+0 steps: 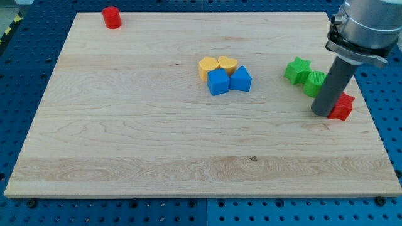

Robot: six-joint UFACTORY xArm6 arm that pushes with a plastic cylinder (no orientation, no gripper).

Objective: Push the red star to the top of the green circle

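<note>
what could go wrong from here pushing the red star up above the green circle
1. My tip sits at the view's left of the red star, apparently touching it, so a push from here would likely drive it toward the board's right edge, not upward.
2. The green circle lies close above my tip and touches the green star; moving straight up could knock both.
3. The rod hides part of the red star, so the contact is uncertain.
</note>
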